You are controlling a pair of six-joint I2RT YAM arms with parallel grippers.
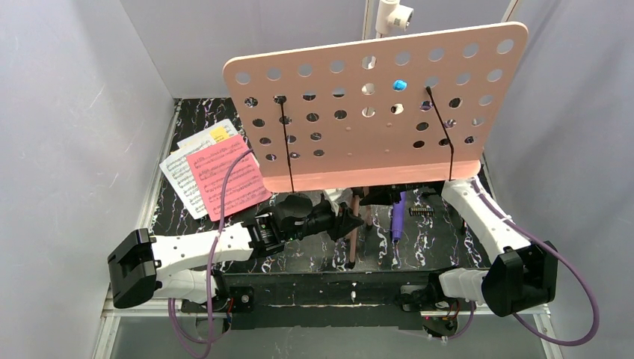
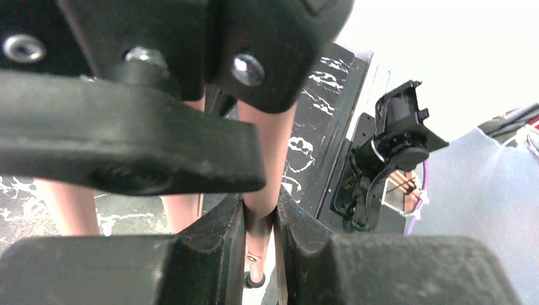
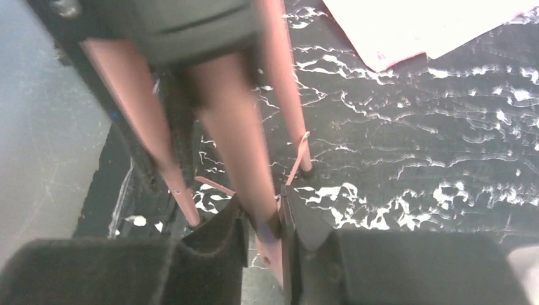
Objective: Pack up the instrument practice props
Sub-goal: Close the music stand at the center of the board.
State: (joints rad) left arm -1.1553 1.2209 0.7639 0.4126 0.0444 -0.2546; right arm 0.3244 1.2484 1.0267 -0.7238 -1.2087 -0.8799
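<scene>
The tilted pink holder (image 1: 374, 105) and its tripod legs (image 1: 353, 238) crowd mid-table; open table (image 1: 441, 248) lies right of the purple microphone (image 1: 398, 217).

Black marbled table (image 1: 437, 241) bears music pages (image 1: 178, 173), pink music sheet, purple microphone (image 1: 398, 217)

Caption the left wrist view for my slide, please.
Left end effector clamped on a pink tripod leg over the black marbled table.

Pale grey walls (image 1: 67, 134) box in a black, white-veined table (image 1: 441, 247) under soft, even light.
</scene>
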